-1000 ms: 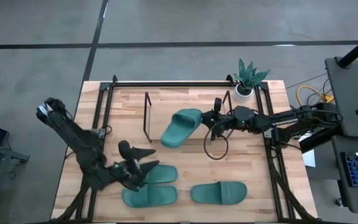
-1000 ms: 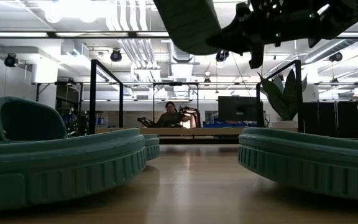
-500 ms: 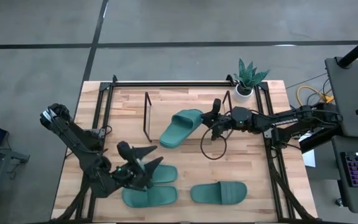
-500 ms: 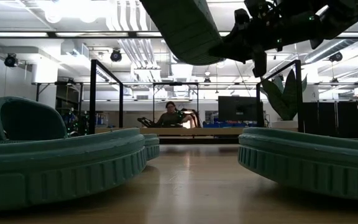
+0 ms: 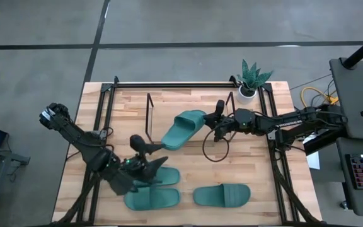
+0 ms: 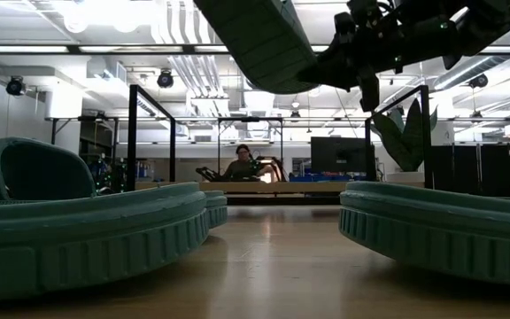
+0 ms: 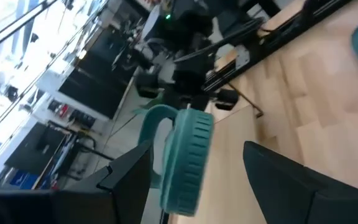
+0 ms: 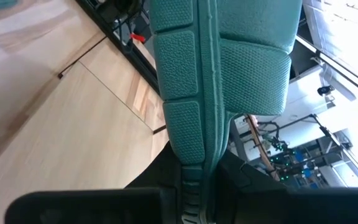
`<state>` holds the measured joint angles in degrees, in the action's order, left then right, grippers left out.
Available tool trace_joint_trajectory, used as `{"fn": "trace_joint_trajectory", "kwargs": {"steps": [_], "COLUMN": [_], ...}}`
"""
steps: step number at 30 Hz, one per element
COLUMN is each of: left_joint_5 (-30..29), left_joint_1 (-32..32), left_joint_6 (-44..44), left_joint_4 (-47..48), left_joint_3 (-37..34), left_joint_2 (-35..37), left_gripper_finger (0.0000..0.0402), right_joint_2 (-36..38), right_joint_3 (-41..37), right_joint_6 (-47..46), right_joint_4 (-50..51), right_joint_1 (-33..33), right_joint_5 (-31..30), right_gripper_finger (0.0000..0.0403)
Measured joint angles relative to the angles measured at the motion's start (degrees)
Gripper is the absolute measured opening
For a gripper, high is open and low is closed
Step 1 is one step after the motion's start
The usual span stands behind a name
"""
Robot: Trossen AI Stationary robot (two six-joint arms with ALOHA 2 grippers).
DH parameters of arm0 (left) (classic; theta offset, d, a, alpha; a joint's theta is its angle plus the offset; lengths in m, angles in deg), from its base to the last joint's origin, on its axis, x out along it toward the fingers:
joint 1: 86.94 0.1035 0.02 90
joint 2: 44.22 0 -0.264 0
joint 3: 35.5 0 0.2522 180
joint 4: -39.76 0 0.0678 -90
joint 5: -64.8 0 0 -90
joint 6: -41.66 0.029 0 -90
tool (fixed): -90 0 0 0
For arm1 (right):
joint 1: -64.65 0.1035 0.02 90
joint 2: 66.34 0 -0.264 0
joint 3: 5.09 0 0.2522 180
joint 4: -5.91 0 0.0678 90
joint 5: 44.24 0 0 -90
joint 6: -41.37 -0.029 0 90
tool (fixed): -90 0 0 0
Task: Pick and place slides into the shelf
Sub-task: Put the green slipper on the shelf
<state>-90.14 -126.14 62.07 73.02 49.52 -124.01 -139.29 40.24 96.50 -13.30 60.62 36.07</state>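
While the right gripper clamps one sandal by its edge above the table, just beside the shelf, the left gripper hangs with fingers spread over another sandal. Four sandals show from above, three lying at the table's front. The right wrist view and the low view show the held sole's tread.

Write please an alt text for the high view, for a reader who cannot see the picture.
Seen from above, the right gripper holds one teal slide lifted over the wooden table, beside the black wire shelf. The left gripper, open, hovers over two of three more slides lying near the front edge.
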Motion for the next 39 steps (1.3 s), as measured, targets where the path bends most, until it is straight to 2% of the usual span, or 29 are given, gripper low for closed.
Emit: {"fn": "trace_joint_trajectory", "kwargs": {"steps": [15, 21, 27, 33, 39], "left_joint_5": [3.5, 11.0, 11.1, 11.3, 11.5], "left_joint_1": [6.8, 9.9, 11.5, 11.5, 11.5], "left_joint_6": [0.9, -0.6, -0.4, -0.4, -0.5], "left_joint_4": [1.0, 1.1, 1.1, 0.8, 0.5], "left_joint_3": [-0.5, -0.6, -0.6, -0.6, -0.6], "left_joint_2": [0.2, -1.0, -2.5, -2.4, -2.4], "left_gripper_finger": [0.0233, 0.0233, 0.0229, 0.0175, 0.0077], "right_joint_2": [0.0, 0.0, 0.0, 0.0, 0.0], "right_joint_3": [0.0, 0.0, 0.0, 0.0, 0.0], "right_joint_6": [-1.4, -1.3, -1.3, -1.2, -3.0], "right_joint_4": [2.4, 2.3, 2.2, 2.2, 2.2], "right_joint_1": [0.0, 0.0, 0.0, 0.0, 0.0], "right_joint_5": [0.2, 0.5, 0.6, 0.6, 0.6], "right_gripper_finger": [0.0037, 0.0037, 0.0035, 0.0035, 0.0061]}}
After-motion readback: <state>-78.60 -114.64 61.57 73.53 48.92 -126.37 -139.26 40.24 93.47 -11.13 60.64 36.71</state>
